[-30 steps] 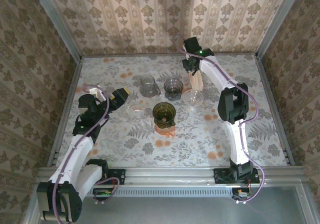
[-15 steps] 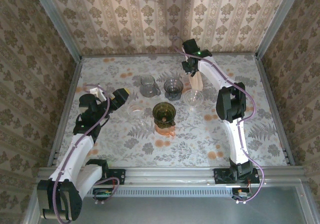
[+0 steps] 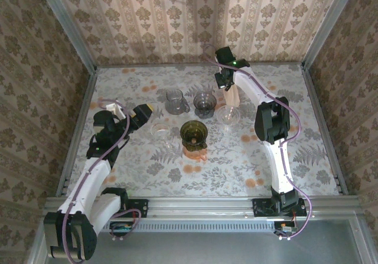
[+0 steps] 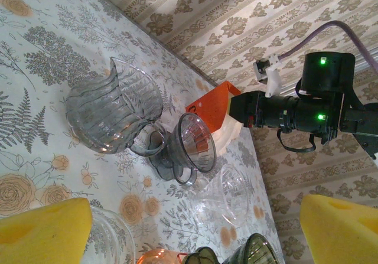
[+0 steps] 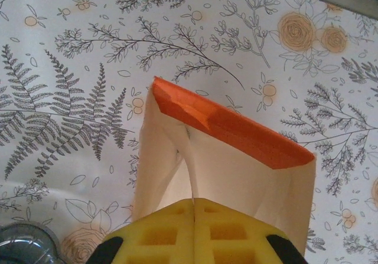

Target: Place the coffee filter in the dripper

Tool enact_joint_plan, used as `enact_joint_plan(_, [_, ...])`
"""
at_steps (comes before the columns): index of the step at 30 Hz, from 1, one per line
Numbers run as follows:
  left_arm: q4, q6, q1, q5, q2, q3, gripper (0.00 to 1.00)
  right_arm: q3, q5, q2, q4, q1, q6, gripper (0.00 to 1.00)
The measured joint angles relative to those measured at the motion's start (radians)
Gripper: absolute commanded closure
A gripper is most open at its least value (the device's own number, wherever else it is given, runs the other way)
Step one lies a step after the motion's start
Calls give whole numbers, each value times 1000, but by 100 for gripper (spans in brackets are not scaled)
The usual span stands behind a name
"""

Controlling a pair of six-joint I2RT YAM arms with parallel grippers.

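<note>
A stack of cream paper coffee filters (image 5: 248, 175) stands in an orange holder (image 5: 236, 128) at the back of the table (image 3: 295, 152). My right gripper (image 5: 194, 202) is almost shut, its yellow pads pinching the upturned edge of one coffee filter. From above, the right gripper (image 3: 226, 82) hangs over the holder (image 3: 232, 95). A dark grey dripper (image 3: 205, 103) stands just left of the holder, a clear dripper (image 3: 227, 115) in front of it, and an olive dripper (image 3: 194, 134) further forward. My left gripper (image 3: 144, 113) is open at the left, holding nothing, its pads (image 4: 41, 234) wide apart.
A grey glass pitcher (image 3: 174, 100) stands left of the dark dripper. A clear glass vessel (image 3: 159, 129) sits near my left gripper. The olive dripper rests on an orange base (image 3: 195, 153). Patterned walls close in the back and sides.
My right gripper has closed almost fully, pinching a filter edge at the holder. The left arm has not moved.
</note>
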Motion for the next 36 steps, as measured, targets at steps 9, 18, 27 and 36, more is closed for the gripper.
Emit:
enact_joint_plan(9, [0,-8,0,0,0,0,8,-98,-7,-69,51,5,8,100])
enact_joint_plan(18, [-1,-15,0,1,-10,6,8,-265,-26,-314,133,10,43,100])
enact_joint_plan(27, [-14,-15,0,7,-28,25,7,-485,-22,-578,181,19,100,100])
enact_joint_plan(36, [-27,-14,-8,23,-47,30,7,-691,-53,-1000,125,169,199,100])
